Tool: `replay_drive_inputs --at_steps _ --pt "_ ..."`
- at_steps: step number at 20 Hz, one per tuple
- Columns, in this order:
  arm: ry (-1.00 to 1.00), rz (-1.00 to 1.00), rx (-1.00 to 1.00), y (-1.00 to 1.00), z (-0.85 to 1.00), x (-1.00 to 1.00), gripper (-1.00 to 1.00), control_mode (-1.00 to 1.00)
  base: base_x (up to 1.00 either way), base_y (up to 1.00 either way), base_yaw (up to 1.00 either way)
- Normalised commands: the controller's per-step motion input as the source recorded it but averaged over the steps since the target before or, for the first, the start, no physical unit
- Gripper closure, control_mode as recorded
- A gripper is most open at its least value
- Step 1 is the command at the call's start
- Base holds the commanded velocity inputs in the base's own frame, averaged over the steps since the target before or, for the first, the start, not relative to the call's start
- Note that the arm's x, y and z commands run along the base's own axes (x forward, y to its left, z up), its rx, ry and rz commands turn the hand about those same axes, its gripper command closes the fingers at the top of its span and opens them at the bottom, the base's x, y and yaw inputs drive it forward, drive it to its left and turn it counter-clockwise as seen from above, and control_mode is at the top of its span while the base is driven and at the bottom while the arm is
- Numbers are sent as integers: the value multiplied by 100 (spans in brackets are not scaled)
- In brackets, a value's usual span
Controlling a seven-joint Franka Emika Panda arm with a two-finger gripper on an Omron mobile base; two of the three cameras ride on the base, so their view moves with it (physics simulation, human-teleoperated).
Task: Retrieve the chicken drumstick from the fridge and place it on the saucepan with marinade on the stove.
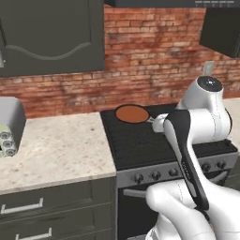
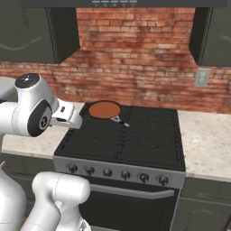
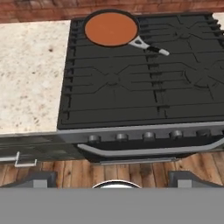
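The saucepan [image 1: 132, 114] [image 2: 104, 109] [image 3: 111, 28] sits on the back left burner of the black stove [image 1: 154, 145] [image 2: 135, 135] [image 3: 144, 87]. The smooth orange-brown marinade [image 3: 110, 27] fills it, and its thin handle points right toward the stove's middle. My gripper [image 3: 114, 179] hangs in front of the stove, above its front edge and looking down on it. It is open, its two fingertips [image 3: 41, 178] stand wide apart, and nothing is between them. The chicken drumstick and the fridge are out of view.
A speckled stone counter [image 1: 56, 150] [image 3: 30, 74] runs left of the stove, with drawers [image 1: 28, 206] below. A grey appliance with round knobs [image 1: 9, 126] stands at its far left. More counter [image 2: 207, 140] lies right of the stove. A brick wall [image 2: 135, 58] and dark upper cabinets [image 1: 51, 33] stand behind.
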Motion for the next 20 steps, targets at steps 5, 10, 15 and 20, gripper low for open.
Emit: replay_drive_inputs --at_steps 5,10,15,20 --pt "0 0 0 0 0 0 -100 100 -4 95 -2" --pt "0 0 0 0 0 0 -100 100 -6 100 0" --pt "0 0 0 0 0 0 -100 100 -14 92 -1" --pt "0 0 0 0 0 0 -100 100 -69 62 -6"
